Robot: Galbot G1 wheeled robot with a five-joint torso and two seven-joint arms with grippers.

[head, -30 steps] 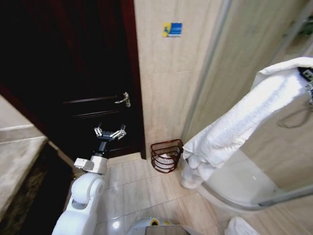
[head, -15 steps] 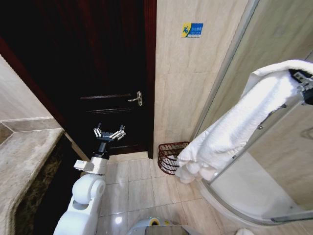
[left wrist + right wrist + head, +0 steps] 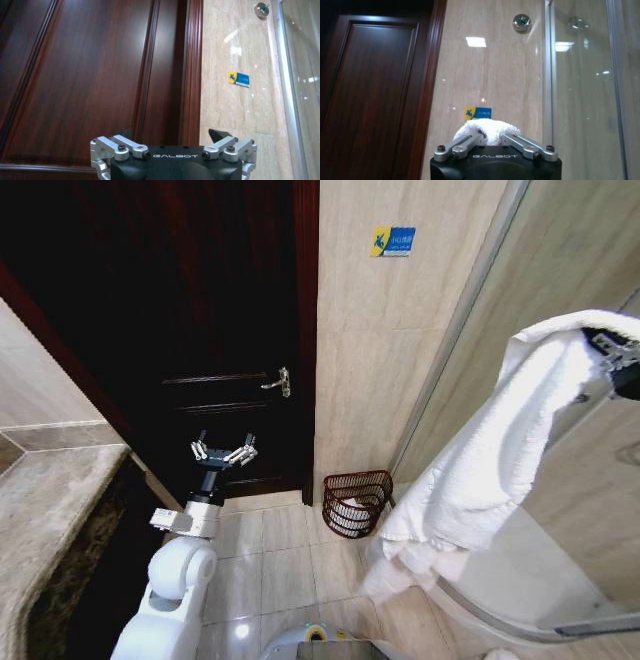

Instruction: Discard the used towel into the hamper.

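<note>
Head view shows the right gripper (image 3: 612,358) raised high at the right edge, clamped on one end of a white towel (image 3: 480,470) that hangs in a long drape toward the tiled floor (image 3: 270,555). The wicker hamper (image 3: 357,502) sits on the floor against the beige wall, between the dark wooden door (image 3: 180,330) and the curved glass shower enclosure (image 3: 560,520). The towel's lower folds hang just beside the hamper, toward the shower, not over its mouth. The left gripper (image 3: 224,452) is parked low in front of the door, its fingers spread and empty.

Left wrist view confirms the left gripper (image 3: 172,144) with fingers wide apart, holding nothing, facing the door panel (image 3: 90,75).

Right wrist view shows the right gripper (image 3: 492,144) closed on a bunched tuft of towel (image 3: 487,131), with the wall and shower glass (image 3: 585,93) beyond.

Judged from this, a release now would likely drop the towel on the floor beside the hamper; the long trailing end could also catch the flared rim and tip the light basket.
</note>
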